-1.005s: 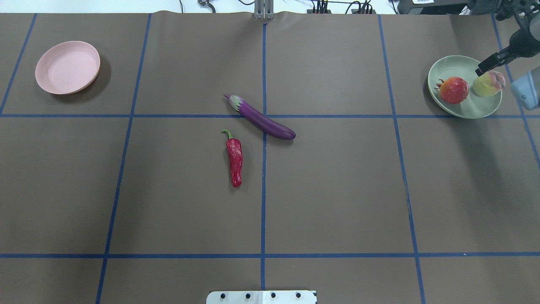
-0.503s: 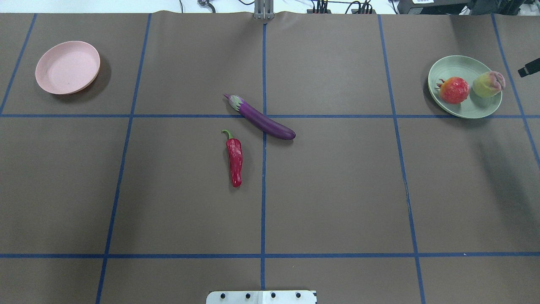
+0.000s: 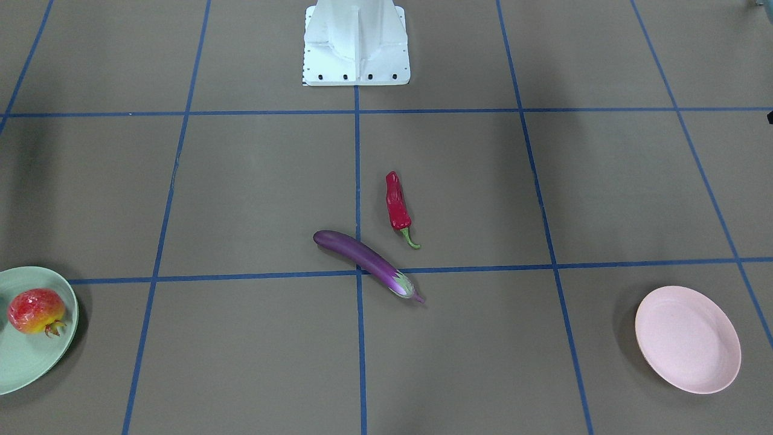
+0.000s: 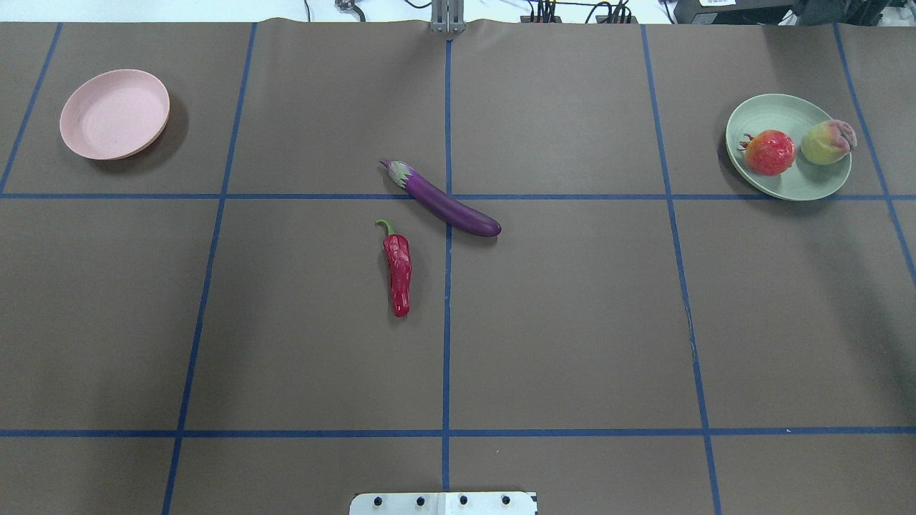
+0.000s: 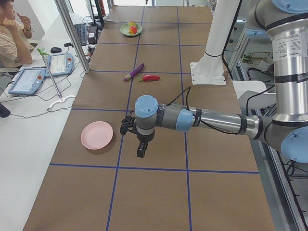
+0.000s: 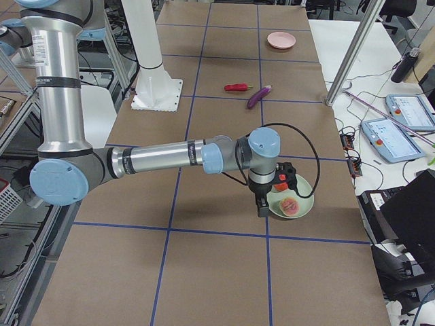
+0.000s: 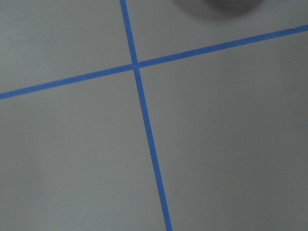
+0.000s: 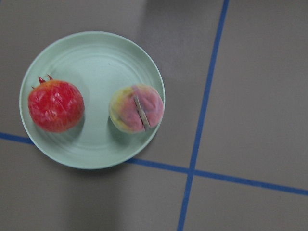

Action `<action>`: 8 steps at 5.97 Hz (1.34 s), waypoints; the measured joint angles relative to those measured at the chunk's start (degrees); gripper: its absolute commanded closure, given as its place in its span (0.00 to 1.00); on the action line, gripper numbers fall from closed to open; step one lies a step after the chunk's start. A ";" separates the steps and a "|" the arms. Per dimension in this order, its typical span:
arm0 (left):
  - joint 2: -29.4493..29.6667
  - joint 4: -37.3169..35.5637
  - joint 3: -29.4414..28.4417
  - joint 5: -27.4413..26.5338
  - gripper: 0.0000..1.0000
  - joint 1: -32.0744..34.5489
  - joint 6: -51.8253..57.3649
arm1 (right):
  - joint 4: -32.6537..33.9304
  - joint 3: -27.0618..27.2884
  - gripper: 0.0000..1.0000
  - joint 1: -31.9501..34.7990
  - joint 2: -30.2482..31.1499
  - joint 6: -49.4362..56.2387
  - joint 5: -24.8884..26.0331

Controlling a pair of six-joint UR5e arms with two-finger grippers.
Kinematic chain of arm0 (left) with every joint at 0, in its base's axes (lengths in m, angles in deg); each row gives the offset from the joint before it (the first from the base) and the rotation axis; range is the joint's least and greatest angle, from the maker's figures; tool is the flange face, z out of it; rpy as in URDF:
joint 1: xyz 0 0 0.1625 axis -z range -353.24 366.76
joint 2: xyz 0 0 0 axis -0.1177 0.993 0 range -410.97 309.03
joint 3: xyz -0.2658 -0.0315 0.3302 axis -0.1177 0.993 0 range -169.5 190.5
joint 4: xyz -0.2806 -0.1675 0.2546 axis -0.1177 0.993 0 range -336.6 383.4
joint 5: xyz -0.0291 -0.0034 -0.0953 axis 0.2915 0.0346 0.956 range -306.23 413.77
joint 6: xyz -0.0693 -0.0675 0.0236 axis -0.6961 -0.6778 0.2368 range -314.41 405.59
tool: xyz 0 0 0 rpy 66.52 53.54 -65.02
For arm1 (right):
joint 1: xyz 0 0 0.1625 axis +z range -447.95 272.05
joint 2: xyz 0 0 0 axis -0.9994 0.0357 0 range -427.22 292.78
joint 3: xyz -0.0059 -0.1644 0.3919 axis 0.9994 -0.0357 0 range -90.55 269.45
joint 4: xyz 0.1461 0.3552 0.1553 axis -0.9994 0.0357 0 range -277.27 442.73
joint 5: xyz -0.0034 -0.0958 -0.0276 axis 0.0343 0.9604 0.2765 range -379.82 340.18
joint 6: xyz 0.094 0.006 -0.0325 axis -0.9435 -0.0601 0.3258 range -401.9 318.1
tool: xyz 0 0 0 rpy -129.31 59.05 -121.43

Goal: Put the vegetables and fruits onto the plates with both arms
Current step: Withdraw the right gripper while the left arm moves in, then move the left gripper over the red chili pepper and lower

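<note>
The front-facing view's left edge cuts off the pale green plate (image 3: 30, 362), so the peach (image 4: 828, 142) on it is out of frame there. The left claw (image 5: 140, 153) and right claw (image 6: 261, 210) show only in side views, too small to tell whether their jaws are parted

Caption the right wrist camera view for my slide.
A red-and-yellow fruit and a peach sit apart on the pale green plate, beside crossing blue tape lines.

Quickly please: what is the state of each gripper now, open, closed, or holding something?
Left gripper: cannot be told; it shows only in a side view.
Right gripper: cannot be told; it shows only in a side view.
</note>
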 measured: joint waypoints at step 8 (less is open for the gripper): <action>35.41 5.80 -3.37 -6.96 0.00 -36.31 -60.64 | -9.63 -1.78 0.00 0.16 10.15 -0.14 -3.41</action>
